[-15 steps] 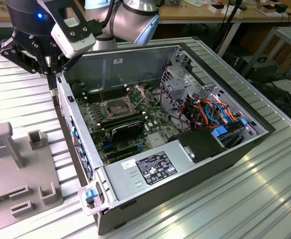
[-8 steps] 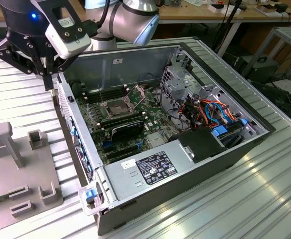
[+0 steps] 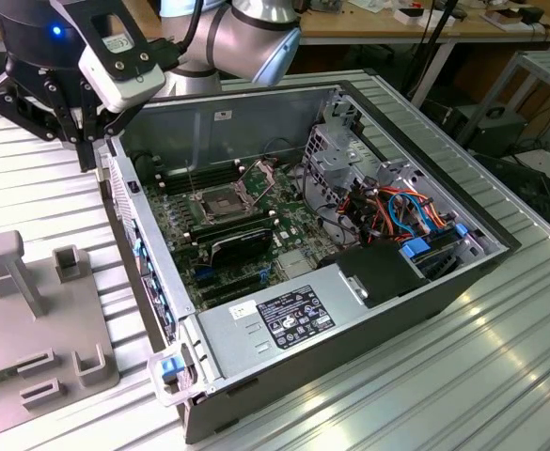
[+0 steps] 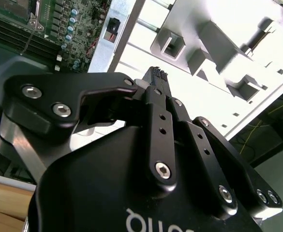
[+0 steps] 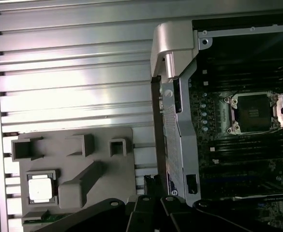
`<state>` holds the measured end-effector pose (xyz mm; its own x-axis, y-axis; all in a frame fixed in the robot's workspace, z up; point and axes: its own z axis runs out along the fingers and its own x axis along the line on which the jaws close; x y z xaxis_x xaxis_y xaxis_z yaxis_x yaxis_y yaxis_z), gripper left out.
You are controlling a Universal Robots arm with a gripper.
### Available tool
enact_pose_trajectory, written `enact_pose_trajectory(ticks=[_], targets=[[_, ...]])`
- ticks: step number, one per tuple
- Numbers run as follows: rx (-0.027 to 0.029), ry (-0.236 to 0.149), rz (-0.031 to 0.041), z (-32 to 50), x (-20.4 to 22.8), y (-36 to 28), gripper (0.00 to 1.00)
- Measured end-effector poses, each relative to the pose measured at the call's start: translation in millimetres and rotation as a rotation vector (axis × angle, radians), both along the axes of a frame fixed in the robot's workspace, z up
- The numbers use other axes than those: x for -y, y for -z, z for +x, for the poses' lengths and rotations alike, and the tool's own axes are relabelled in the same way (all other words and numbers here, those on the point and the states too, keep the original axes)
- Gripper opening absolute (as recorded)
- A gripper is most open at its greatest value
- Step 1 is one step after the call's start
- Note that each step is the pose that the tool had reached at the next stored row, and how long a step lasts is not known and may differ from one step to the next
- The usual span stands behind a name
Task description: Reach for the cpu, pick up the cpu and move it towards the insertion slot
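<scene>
Chip (image 5: 39, 188) sits in its pocket on the grey fixture (image 5: 97, 169), untouched. My gripper (image 4: 156, 73) hovers beside the computer case (image 3: 350, 324), jaws closed together on nothing (as far as I see). Socket (image 5: 253, 112) empty; reach, pickup, carry all remain.

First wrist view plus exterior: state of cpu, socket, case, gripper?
cpu, lying flat in a recess of the grey fixture plate, not gripped.
insertion slot, empty, dark centre exposed.
computer case, lying on its side, side panel off, interior open.
gripper, near the case's outer wall, apart from the cpu.
</scene>
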<state>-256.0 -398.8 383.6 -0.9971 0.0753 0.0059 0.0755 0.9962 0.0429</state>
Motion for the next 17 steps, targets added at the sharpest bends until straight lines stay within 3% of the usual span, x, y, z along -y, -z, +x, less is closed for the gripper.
enact_pose_trajectory(ticks=[17], targets=[[-0.003, 0.0, 0.0, -16.4, 0.0, 0.9, 0.11]])
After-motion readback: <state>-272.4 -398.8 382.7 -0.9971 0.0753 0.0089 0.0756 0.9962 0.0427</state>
